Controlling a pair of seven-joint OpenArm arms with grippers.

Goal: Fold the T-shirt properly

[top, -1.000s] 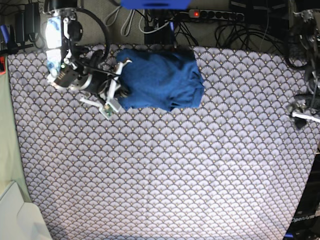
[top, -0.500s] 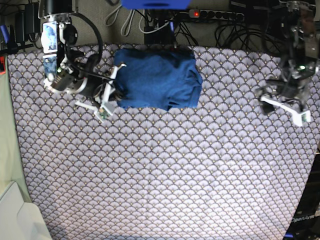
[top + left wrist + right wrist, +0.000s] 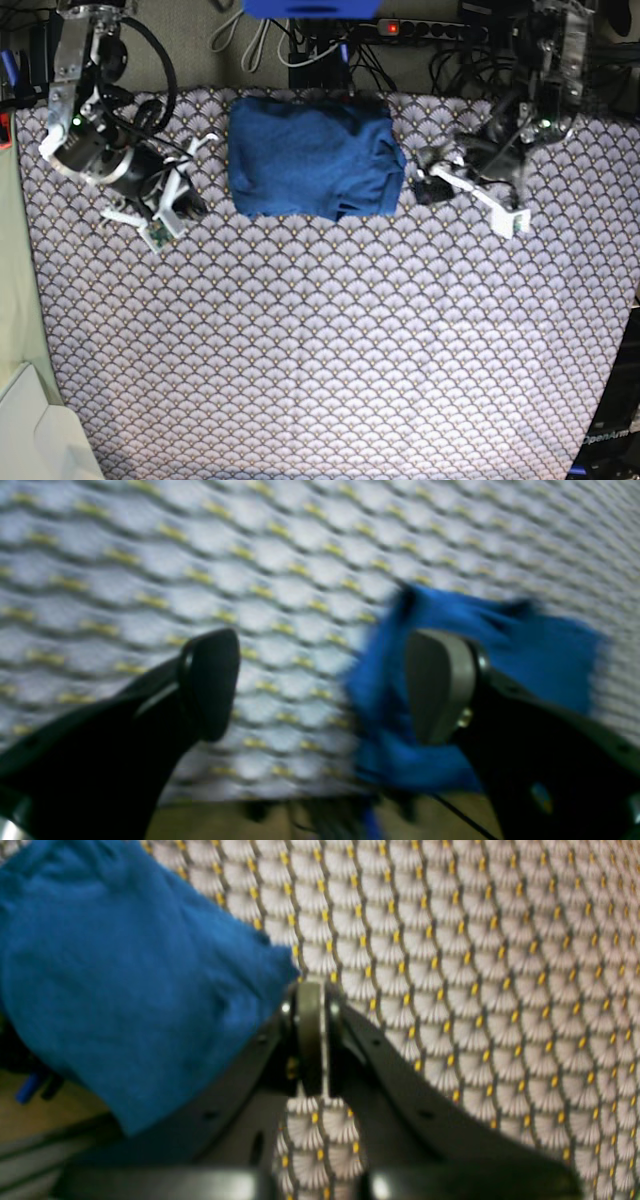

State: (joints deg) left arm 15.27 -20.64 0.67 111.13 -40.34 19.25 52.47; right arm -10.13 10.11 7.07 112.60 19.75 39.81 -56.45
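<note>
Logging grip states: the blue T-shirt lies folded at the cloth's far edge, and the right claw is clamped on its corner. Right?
Not quite. In the right wrist view the right claw is shut but empty, beside the T-shirt, not gripping it. The rest holds.

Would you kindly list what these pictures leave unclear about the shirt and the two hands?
- Left wrist view: motion blur smears the shirt; its folds cannot be read, and a finger covers part.
- Right wrist view: the shirt runs off the left edge.
- Base view: layers under the shirt's top are hidden.
</note>
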